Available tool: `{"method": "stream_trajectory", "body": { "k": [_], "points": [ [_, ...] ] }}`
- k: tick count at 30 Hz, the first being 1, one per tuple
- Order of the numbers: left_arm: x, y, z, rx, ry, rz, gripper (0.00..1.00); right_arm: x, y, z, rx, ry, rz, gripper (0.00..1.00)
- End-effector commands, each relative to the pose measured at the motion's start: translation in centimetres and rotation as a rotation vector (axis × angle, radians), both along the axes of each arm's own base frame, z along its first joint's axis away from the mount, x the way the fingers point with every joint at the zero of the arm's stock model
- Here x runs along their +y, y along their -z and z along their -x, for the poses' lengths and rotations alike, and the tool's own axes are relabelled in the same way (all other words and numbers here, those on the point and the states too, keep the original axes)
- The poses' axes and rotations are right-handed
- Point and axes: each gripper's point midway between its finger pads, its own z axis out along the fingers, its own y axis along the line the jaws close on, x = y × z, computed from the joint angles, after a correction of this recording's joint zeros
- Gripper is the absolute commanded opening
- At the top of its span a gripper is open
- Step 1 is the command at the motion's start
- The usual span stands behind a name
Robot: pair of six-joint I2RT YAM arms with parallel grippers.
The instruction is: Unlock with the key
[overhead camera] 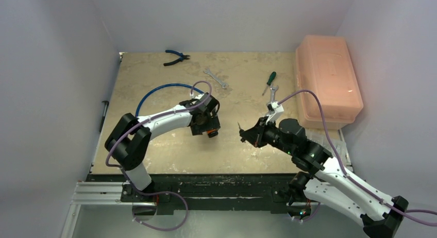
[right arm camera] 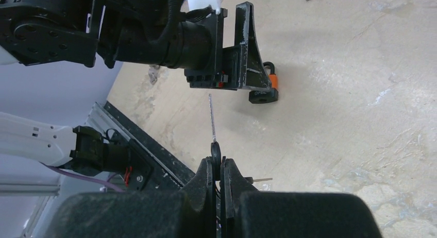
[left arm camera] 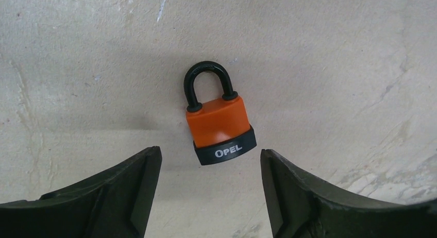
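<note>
Padlock (left arm camera: 219, 125) flat on desk (left arm camera: 335, 68), ungripped.
Our left fingers (left arm camera: 118, 191) stand spread over it; right fingers (right arm camera: 234, 184) pinch the key (right arm camera: 212, 117) nearby; off-centre closing could skid it.

You've got a scuffed beige table (overhead camera: 232, 155) boxed by plain pale walls (overhead camera: 232, 16) on three sides, evenly lit.

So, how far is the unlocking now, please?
Done: the right tool already grips the key. In hand: the left tool hangs open over the padlock, which lies flat on the table. Left: grasp the padlock, insert the key, turn; the shackle is still closed.
</note>
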Motion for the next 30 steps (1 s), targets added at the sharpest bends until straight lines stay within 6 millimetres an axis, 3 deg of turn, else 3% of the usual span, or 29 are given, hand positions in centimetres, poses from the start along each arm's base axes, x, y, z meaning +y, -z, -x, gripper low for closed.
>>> {"method": "stream_trajectory", "body": {
  "k": [1, 5, 11, 20, 30],
  "points": [
    [-0.8, 0.0, -1.1, 0.029, -0.117, 0.009, 0.73, -0.7, -0.5, -0.6, -0.055, 0.033, 0.013, 0.0],
    [-0.7, 1.3, -0.9, 0.072, -0.167, -0.047, 0.73, -0.8, -0.2, -0.8, -0.064, 0.038, 0.023, 0.0],
    [-0.5, 1.6, -1.2, 0.076, -0.218, -0.104, 0.72, -0.9, 0.2, -0.8, -0.069, 0.031, 0.037, 0.0],
    [-1.8, 3.0, -1.1, 0.115, -0.168, -0.107, 0.66, -0.6, 0.5, -0.5, -0.072, 0.012, 0.03, 0.0],
    [-1.4, 3.9, -1.5, 0.121, -0.114, -0.177, 0.64, -0.8, 0.7, -0.4, -0.071, 0.013, 0.029, 0.0]
  ]
}}
